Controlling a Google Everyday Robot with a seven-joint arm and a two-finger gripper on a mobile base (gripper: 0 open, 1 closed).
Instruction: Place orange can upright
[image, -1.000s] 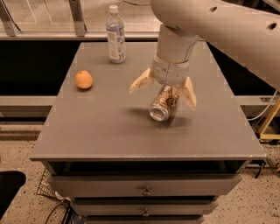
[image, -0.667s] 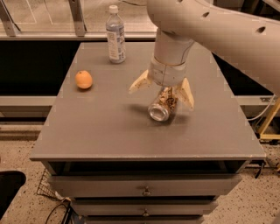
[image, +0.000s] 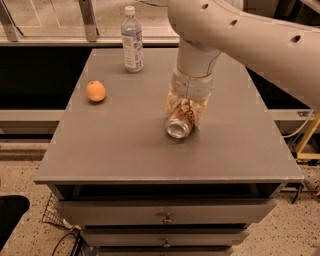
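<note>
The orange can (image: 180, 124) lies on its side near the middle of the grey table (image: 115, 150), its silver end facing the camera. My gripper (image: 185, 111) comes down from the big white arm right over the can. Its pale fingers (image: 171, 106) are on both sides of the can's body, closing but not yet shut on the can. The can's far end is hidden under the gripper's wrist.
A clear plastic bottle with a white cap (image: 132, 40) stands at the table's back. A round orange fruit (image: 95, 91) lies at the left. Drawers (image: 165, 216) sit below the table's front edge. A yellow frame (image: 307, 142) stands at the right.
The fingers were spread wide on either side of the can; now they are half closed, not yet shut on it. The can has stayed in place on its side.
</note>
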